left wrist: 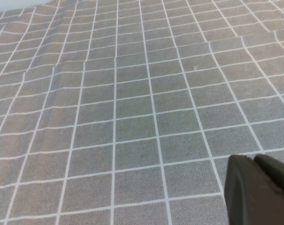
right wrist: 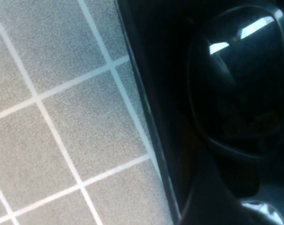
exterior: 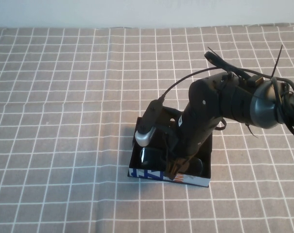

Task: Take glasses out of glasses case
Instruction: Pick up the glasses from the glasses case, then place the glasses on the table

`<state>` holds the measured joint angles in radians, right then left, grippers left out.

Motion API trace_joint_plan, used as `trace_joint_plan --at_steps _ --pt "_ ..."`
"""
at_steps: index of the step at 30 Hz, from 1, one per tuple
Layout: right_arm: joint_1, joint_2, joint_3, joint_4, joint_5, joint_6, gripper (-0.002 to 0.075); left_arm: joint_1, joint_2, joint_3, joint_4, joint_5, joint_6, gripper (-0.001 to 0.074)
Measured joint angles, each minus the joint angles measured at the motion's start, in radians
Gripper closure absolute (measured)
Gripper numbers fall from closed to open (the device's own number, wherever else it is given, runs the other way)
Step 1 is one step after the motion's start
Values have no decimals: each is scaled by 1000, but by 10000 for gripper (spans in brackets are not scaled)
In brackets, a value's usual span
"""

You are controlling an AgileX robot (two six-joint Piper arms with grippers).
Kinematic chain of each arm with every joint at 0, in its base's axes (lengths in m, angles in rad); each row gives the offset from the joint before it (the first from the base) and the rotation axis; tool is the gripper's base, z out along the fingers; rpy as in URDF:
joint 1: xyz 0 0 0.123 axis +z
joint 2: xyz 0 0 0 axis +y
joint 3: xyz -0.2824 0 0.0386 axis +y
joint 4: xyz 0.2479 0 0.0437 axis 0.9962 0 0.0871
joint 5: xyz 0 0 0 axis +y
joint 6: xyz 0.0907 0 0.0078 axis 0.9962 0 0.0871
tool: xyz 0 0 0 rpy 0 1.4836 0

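Black glasses (exterior: 149, 156) lie inside the open glasses case (exterior: 168, 175) on the desk (exterior: 64, 121); we lower our right end effector (exterior: 175, 167) into it, grip unclear. Left end effector (left wrist: 259, 192) hovers elsewhere, grip unclear.

The glasses case (exterior: 146, 173) sits open on the counter (exterior: 64, 121), which is covered by a grey cloth with a white grid. Its near outer side is white with blue and orange print. The right arm reaches in from the far right of the case and bends down over it, hiding much of the inside. The right hand (exterior: 175, 167) is down inside the case, near the printed side. A dark lens of the glasses (exterior: 147, 156) shows inside the case, just beside that hand.
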<state>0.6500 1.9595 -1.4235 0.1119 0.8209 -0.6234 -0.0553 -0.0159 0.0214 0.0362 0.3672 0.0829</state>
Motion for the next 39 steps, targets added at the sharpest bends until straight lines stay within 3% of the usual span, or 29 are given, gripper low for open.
trace_joint_plan --at_steps 4,10,18,25,31,39 --pt "0 18 0 0 -4 -8 452 0 0 0 0 0 0 739" --pt "2 21 -6 14 -6 -13 654 0 0 0 0 0 0 739" --pt "2 -5 -114 -12 119 52 658 0 0 0 0 0 0 739" --pt "2 -101 -257 -12 347 193 658 0 0 0 0 0 0 739" --pt "-30 -224 -231 -78 401 523 659 0 0 0 0 0 0 739" --pt "-68 -486 94 -362 409 1104 659 0 0 0 0 0 0 739"
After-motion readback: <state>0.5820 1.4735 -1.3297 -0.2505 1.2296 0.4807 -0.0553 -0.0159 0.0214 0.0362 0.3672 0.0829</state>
